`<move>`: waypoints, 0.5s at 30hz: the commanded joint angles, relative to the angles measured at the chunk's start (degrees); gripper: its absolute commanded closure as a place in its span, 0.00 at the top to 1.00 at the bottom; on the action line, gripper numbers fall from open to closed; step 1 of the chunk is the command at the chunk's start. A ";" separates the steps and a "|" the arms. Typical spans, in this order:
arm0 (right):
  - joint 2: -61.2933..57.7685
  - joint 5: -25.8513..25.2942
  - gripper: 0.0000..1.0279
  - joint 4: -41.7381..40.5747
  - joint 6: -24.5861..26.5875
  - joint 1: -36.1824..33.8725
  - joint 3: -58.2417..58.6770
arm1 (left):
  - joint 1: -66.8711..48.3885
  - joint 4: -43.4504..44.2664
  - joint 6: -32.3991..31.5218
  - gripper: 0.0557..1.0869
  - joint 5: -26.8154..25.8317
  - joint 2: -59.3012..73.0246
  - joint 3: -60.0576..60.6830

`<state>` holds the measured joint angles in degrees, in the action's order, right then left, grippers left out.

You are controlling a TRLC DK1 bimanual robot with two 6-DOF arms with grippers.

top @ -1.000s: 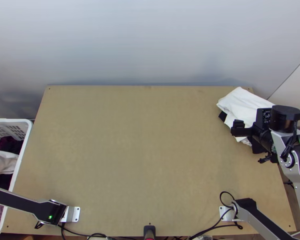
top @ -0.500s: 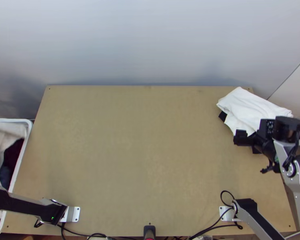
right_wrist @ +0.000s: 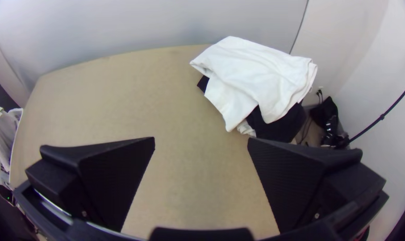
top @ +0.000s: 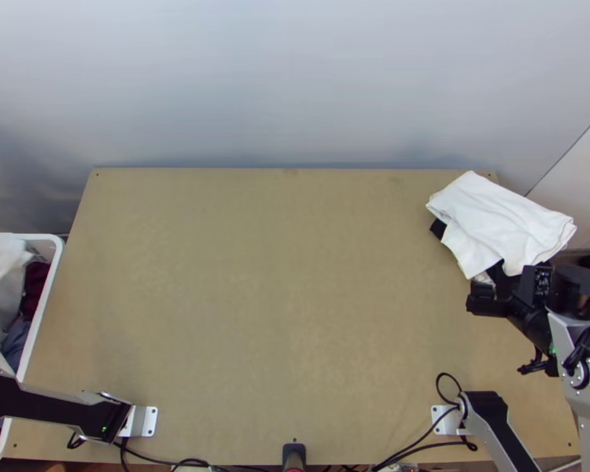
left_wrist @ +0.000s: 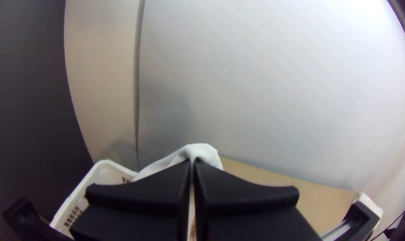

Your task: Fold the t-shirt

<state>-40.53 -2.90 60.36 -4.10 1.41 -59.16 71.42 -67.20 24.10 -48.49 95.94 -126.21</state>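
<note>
Left arm (top: 55, 409) crosses basket (top: 41, 315), jaws pinching white cloth (left_wrist: 203, 153).

We read this as a robotics lab or workshop — a left arm (top: 55, 411) and a right arm (top: 495, 421) stand on metal plates (top: 147, 422) at a plain wooden table (top: 256, 315), with black cables (top: 433, 445) along its near edge and smooth pale panels (top: 295, 79) behind — rather than a home, despite the laundry basket (top: 49, 291).

There are two arms (top: 51, 411), one table (top: 279, 299), one basket (top: 56, 267), one clothes pile (top: 492, 216) and one raised white cloth (left_wrist: 201, 153).
</note>
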 commanded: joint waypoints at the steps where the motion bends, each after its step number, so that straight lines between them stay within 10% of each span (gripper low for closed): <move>1: 2.65 0.44 0.94 0.73 -0.12 -0.88 1.24 | 1.36 2.95 -3.09 0.04 -2.75 -2.25 -4.48; 15: 5.64 0.70 0.94 1.25 -0.38 -2.55 2.64 | -25.98 -14.80 -4.32 0.04 -10.75 -23.43 18.81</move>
<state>-36.53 -2.26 61.19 -4.29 -0.10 -57.52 61.39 -76.09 21.37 -57.58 82.11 -122.04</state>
